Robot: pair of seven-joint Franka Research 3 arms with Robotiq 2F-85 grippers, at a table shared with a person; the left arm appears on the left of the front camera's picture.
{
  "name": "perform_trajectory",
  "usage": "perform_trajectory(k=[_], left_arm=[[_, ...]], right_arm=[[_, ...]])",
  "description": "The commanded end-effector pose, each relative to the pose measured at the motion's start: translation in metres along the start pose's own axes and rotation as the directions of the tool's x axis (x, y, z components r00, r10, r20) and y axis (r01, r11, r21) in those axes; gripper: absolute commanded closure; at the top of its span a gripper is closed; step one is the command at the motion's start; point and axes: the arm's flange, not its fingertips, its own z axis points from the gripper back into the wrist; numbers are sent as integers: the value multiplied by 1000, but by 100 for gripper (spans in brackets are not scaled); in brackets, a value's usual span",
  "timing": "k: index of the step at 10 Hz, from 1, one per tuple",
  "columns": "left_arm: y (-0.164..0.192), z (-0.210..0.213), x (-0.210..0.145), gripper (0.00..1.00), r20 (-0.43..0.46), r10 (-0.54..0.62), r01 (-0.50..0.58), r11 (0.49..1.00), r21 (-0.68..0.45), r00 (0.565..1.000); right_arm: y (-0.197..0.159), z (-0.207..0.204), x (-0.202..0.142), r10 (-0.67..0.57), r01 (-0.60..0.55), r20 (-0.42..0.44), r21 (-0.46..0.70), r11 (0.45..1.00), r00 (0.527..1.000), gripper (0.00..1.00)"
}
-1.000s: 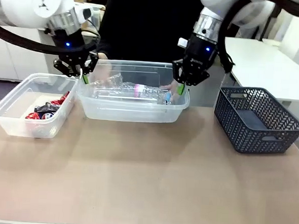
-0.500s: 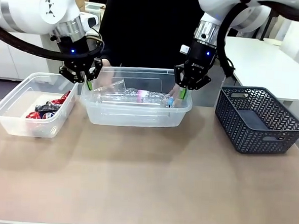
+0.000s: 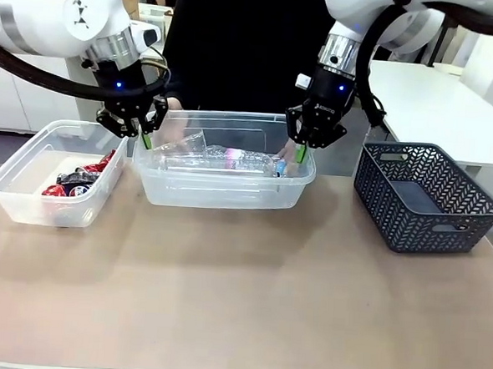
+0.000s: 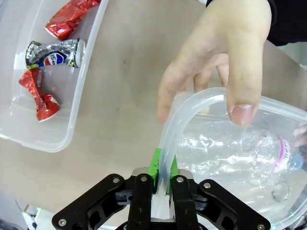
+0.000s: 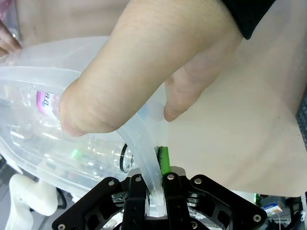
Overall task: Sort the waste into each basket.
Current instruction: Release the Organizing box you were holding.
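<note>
Both grippers are opening to let go of the middle tub (image 3: 221, 187), which carries the clear plastic bottles (image 3: 223, 156) and sits slightly raised above the table (image 3: 240, 293). The left gripper (image 3: 141, 130) is opening at the rim at the tub's far left corner, and the right gripper (image 3: 301, 146) is opening at the rim at its far right corner; each wrist view shows the lip between green pads. The person's hands grip the rim, one (image 4: 216, 57) just beside the left gripper and the other (image 5: 144, 67) just beside the right. The crushed red-and-silver cans (image 3: 79, 178) lie in the left tub (image 3: 28, 200), and the dark lattice basket (image 3: 426, 195) stands to the right. The sorting looks done, and this step reads as a handover of the bottle tub. The next move calls for releasing the rim and withdrawing both grippers.
</note>
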Motion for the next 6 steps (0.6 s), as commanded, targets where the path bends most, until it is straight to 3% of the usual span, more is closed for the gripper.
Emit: perform_trajectory(k=[1,2,3,4,5,6], left_arm=[[-5,5,1,36,26,-20,21,1000,-15,999],[-8,9,0,36,55,-26,26,1000,1,998],[-8,10,-1,0,60,-33,33,999,5,998],[-8,12,-1,32,65,-35,35,999,4,997],[-8,13,-1,0,69,-25,25,1000,2,997],[-7,16,-1,0,72,-23,23,1000,0,997]], right_arm=[[-7,8,-2,-59,59,91,-1,998,994,35],[-10,12,-7,-89,82,172,45,996,981,36],[-15,14,-13,-99,84,211,79,993,972,0],[-19,16,-16,-116,95,248,96,991,962,0],[-22,17,-18,-122,94,288,109,990,950,0],[-22,18,-19,-131,97,332,115,989,934,13]])
